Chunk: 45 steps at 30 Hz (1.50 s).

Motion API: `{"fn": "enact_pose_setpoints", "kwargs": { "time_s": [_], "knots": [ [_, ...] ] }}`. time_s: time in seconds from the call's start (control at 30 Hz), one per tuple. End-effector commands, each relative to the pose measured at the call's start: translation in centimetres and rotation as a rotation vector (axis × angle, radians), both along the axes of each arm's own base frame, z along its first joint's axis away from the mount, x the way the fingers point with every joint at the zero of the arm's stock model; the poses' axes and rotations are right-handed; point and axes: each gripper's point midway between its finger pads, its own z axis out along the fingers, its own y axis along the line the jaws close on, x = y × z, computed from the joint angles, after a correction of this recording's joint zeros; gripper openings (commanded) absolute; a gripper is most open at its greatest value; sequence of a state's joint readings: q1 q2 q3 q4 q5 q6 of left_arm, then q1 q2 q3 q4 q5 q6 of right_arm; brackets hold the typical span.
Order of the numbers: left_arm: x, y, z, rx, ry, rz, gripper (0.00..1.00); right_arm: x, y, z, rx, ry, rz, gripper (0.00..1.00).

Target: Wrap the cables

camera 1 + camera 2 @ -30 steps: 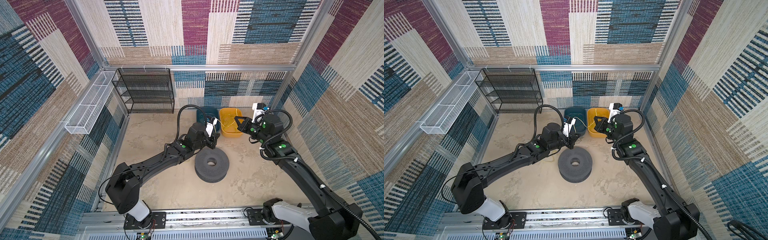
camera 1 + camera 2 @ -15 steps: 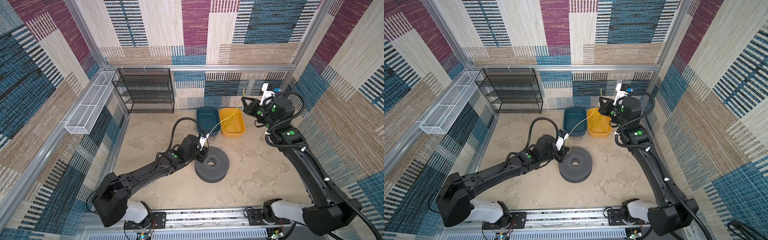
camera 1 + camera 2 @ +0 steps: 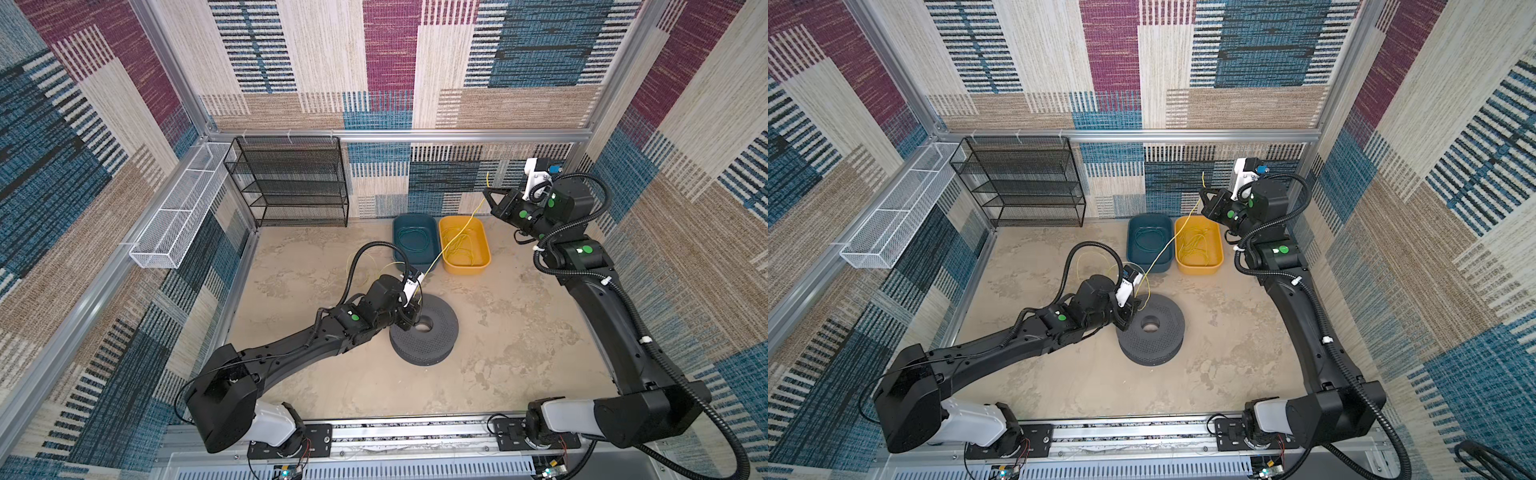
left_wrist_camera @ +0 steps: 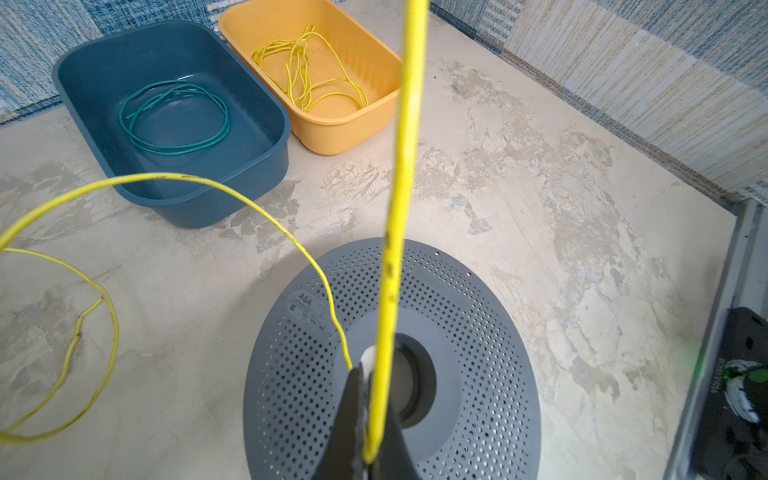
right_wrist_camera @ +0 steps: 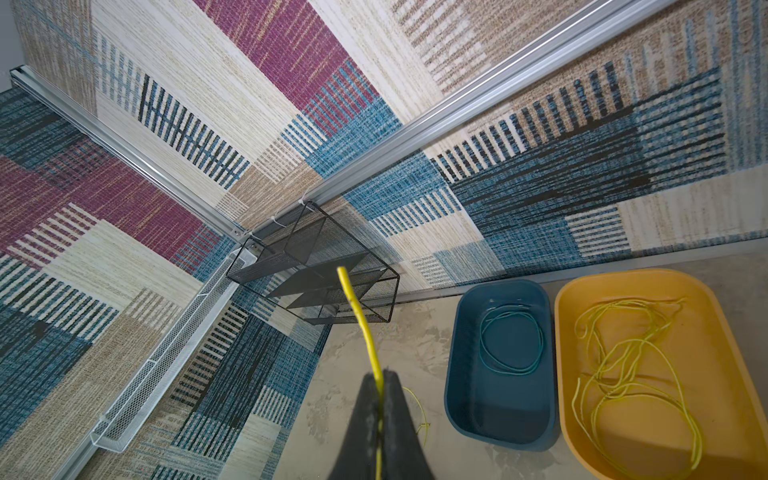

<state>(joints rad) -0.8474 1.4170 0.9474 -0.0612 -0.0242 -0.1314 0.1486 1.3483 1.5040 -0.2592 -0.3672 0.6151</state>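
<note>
- Your left gripper (image 4: 368, 455) is clamped on the yellow cable (image 4: 405, 124). The jaws are pressed together with only the wire between them.
- In both top views it sits low over the grey spool (image 3: 432, 340), at the spool's left rim, near the middle of the surface (image 3: 519, 332).
- Your right gripper (image 5: 378, 380) is clamped on the same cable, jaws together. It is raised near the far right corner, above the yellow bin (image 3: 465, 268).
- The cable runs in a near-straight line between your two grippers and passes over the near corner of the blue bin (image 3: 417, 264).
- A short end sticks out past the right gripper.
- From the left gripper the slack arcs off and loops down onto the surface toward the left edge. The tip lies flat there in the left wrist view.
- The spare cables (image 4: 307, 70) lie in a loose tangle inside the yellow bin.
- A green cable (image 4: 174, 120) is coiled flat in the blue bin.
- The two bins sit side by side, touching or nearly so, at the far edge of the surface, blue on the left.
- A black wire rack (image 3: 291, 183) stands at the far left corner.
- A white mesh basket (image 3: 178, 224) hangs on the left wall.
</note>
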Motion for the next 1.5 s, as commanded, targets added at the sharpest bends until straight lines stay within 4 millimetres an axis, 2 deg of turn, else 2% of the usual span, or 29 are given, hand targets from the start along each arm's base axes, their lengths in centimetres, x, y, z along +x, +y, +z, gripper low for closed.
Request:
{"fn": "enact_pose_setpoints", "kwargs": {
  "time_s": [0.0, 0.23, 0.37, 0.43, 0.57, 0.67, 0.83, 0.93, 1.13, 1.2, 1.33, 1.47],
  "knots": [
    [-2.5, 3.6, -5.0, 0.219, 0.122, 0.004, 0.0, 0.8, -1.9, 5.5, 0.055, -0.199, -0.095, 0.0],
    [-3.1, 4.1, -4.3, 0.205, 0.113, 0.018, 0.0, 1.5, -0.9, 4.8, 0.086, -0.179, -0.026, 0.01],
    [-2.6, 3.7, -1.9, 0.142, 0.093, 0.056, 0.0, 0.9, 0.4, 3.3, 0.121, -0.152, 0.062, 0.17],
    [-2.1, 3.2, -0.1, 0.102, 0.084, 0.072, 0.0, 0.4, 0.6, 2.5, 0.126, -0.14, 0.075, 0.24],
    [-1.2, 2.1, 2.8, 0.048, 0.078, 0.085, 0.0, -1.0, 0.2, 1.5, 0.095, -0.135, 0.06, 0.43],
    [-0.5, 1.7, 3.9, 0.037, 0.076, 0.099, 0.0, -2.3, -0.8, 1.2, 0.051, -0.137, 0.011, 0.5],
    [1.4, 2.2, 5.1, 0.018, 0.056, 0.171, 0.0, -4.6, -1.7, 1.1, 0.02, -0.139, -0.033, 0.55],
    [2.1, 1.7, 6.4, -0.03, 0.033, 0.168, 0.0, -6.1, 0.2, -1.6, 0.09, -0.089, 0.069, 0.55],
    [2.5, -0.3, 8.3, -0.087, 0.007, 0.091, 0.0, -9.3, 9.7, -10.0, 0.131, 0.1, 0.317, 0.56],
    [2.5, -0.8, 8.5, -0.098, 0.001, 0.075, 0.0, -9.9, 11.2, -12.2, 0.172, 0.153, 0.353, 0.56],
    [2.4, -1.3, 8.3, -0.102, 0.008, 0.049, 0.0, -10.7, 14.1, -13.8, 0.153, 0.182, 0.419, 0.56],
    [2.1, -1.6, 8.0, -0.103, 0.02, 0.029, 0.0, -10.5, 15.1, -14.6, 0.156, 0.202, 0.438, 0.56]
  ]
}}
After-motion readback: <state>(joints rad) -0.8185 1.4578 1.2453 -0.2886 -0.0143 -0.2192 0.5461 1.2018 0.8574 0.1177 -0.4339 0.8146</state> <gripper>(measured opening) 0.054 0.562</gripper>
